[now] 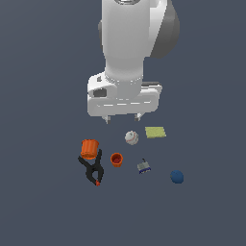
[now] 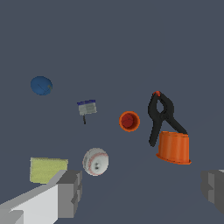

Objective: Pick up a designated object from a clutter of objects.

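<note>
Dark orange-red, the small cup stands upright on the grey floor between the black clamp and the grey padlock-like piece, apart from both. The wrist view looks down into its hollow top; there the gripper shows its fingers spread wide with nothing between them. From the exterior view the larger orange cup touches the clamp, while the baseball, yellow-green square and blue ball lie scattered
</note>
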Action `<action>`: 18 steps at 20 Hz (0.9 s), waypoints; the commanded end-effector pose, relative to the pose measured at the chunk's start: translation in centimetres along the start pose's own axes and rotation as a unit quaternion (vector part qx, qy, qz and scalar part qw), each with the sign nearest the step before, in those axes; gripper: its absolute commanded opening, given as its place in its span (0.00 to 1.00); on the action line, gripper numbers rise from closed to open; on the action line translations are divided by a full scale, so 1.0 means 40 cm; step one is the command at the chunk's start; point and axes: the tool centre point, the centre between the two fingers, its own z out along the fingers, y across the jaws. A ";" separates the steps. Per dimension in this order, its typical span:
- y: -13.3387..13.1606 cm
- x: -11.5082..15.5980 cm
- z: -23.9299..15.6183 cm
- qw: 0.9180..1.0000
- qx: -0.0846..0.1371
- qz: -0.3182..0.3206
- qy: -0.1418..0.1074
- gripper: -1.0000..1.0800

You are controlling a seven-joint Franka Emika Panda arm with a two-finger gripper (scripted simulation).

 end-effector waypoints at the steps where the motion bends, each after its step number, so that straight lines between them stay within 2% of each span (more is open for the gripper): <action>1: 0.011 0.012 0.047 1.000 -0.003 -0.027 -0.004 0.96; 8: 0.044 0.045 0.215 0.992 -0.006 -0.125 -0.015 0.96; 18: 0.067 0.060 0.430 0.969 0.008 -0.247 -0.021 0.96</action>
